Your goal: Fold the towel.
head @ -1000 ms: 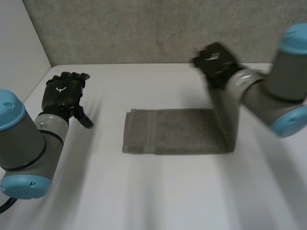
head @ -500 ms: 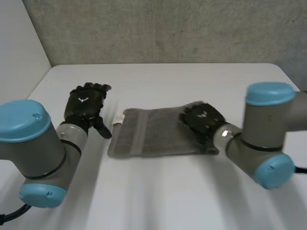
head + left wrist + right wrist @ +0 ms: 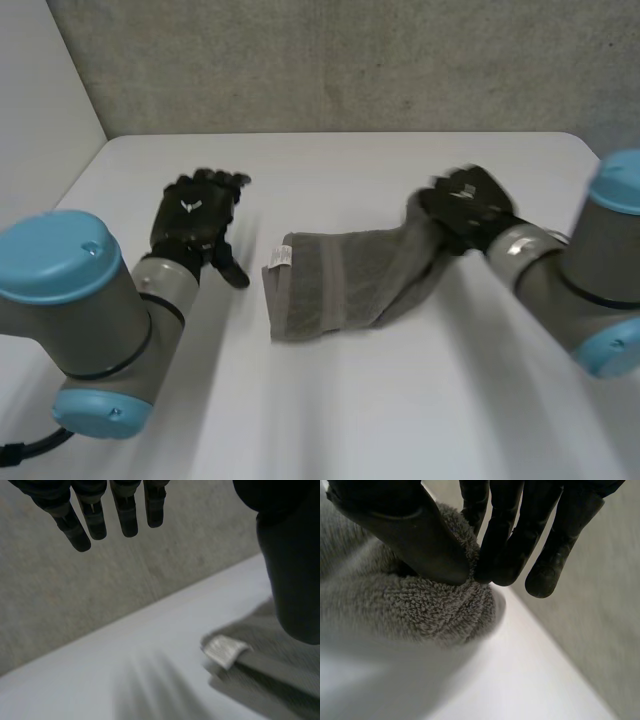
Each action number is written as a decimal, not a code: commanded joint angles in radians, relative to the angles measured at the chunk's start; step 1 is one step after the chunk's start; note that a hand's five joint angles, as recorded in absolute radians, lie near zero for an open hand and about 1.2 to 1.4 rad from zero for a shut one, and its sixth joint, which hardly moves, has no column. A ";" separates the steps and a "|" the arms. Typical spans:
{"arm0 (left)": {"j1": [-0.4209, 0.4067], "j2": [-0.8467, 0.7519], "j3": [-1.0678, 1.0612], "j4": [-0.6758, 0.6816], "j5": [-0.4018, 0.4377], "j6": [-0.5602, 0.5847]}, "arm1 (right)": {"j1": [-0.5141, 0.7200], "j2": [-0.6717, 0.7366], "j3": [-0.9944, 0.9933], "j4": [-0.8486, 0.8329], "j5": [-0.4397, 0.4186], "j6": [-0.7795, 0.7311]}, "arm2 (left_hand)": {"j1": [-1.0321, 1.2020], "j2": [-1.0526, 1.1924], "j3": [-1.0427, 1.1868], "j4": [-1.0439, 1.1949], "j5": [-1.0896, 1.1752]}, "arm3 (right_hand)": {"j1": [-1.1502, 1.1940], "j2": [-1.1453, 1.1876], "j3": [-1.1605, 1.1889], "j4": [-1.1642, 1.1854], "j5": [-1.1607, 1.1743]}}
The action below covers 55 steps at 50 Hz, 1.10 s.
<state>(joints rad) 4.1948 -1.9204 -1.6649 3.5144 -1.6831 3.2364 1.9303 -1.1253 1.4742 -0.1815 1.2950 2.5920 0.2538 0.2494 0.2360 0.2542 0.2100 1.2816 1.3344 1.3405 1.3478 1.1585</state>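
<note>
A grey towel (image 3: 335, 285) lies folded on the white table (image 3: 330, 170), with a white label (image 3: 277, 257) at its left end. My right hand (image 3: 468, 207) pinches the towel's right end between thumb and fingers and holds it lifted off the table. Seen from the right wrist, the thumb (image 3: 415, 530) presses the bunched towel (image 3: 435, 605) against the fingers (image 3: 505, 540). My left hand (image 3: 192, 225) hovers just left of the towel, open with straight fingers (image 3: 95, 515). From the left wrist, the towel (image 3: 270, 665) and its label (image 3: 223, 650) lie below the thumb (image 3: 292, 575).
A grey wall (image 3: 330, 60) rises behind the table's far edge. A white panel (image 3: 40, 110) closes off the table's left side. Bare tabletop (image 3: 330, 420) stretches in front of the towel.
My right hand has risen from the towel's right part, lifting that end up and to the right. The towel's left end has slid right. My left hand has edged towards the towel.
</note>
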 commanded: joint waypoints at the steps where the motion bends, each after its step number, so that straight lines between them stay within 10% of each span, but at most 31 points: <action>1: 0.010 0.050 0.043 0.003 -0.009 -0.006 | 0.306 0.183 -0.239 0.010 -0.233 -0.007 | -0.079 -0.075 -0.061 -0.080 -0.210 | 0.115 0.062 0.056 0.048 0.063; 5: 0.019 0.063 0.051 0.006 -0.009 -0.006 | 0.342 0.246 -0.287 0.054 -0.287 -0.003 | -0.079 -0.075 -0.061 -0.080 -0.210 | 0.115 0.062 0.056 0.048 0.063; 7: 0.024 0.066 0.051 0.006 -0.009 -0.006 | 0.345 0.262 -0.319 0.124 -0.237 0.004 | -0.079 -0.075 -0.061 -0.080 -0.210 | -0.755 -0.807 -0.814 -0.821 -0.806; 10: 0.025 0.066 0.051 0.005 -0.009 -0.007 | 0.342 0.257 -0.322 0.151 -0.075 0.017 | -0.079 -0.075 -0.061 -0.080 -0.210 | -1.107 -1.160 -1.166 -1.173 -1.159; 16: 0.004 0.015 0.063 0.009 -0.001 -0.007 | 0.293 0.170 -0.257 0.076 0.191 0.172 | -0.076 -0.071 -0.058 -0.076 -0.206 | -1.107 -1.160 -1.166 -1.173 -1.159; 39: -0.084 -0.255 0.103 -0.104 -0.004 -0.007 | 0.237 0.352 -0.281 0.143 0.184 0.281 | -0.079 -0.075 -0.061 -0.080 -0.210 | -1.107 -1.160 -1.166 -1.173 -1.159; 55: -0.065 0.136 0.200 -0.170 -0.020 -0.079 | 0.130 -0.108 -0.241 0.189 0.354 0.410 | -0.079 -0.075 -0.061 -0.080 -0.210 | -1.107 -1.160 -1.166 -1.173 -1.159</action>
<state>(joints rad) 4.1206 -1.9208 -1.5069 3.3711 -1.6914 3.2056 2.1183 -1.0633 1.2295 -0.0276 1.5247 2.9453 0.2508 0.2492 0.2357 0.2543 0.2082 0.2259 0.2552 0.2460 0.2563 0.0571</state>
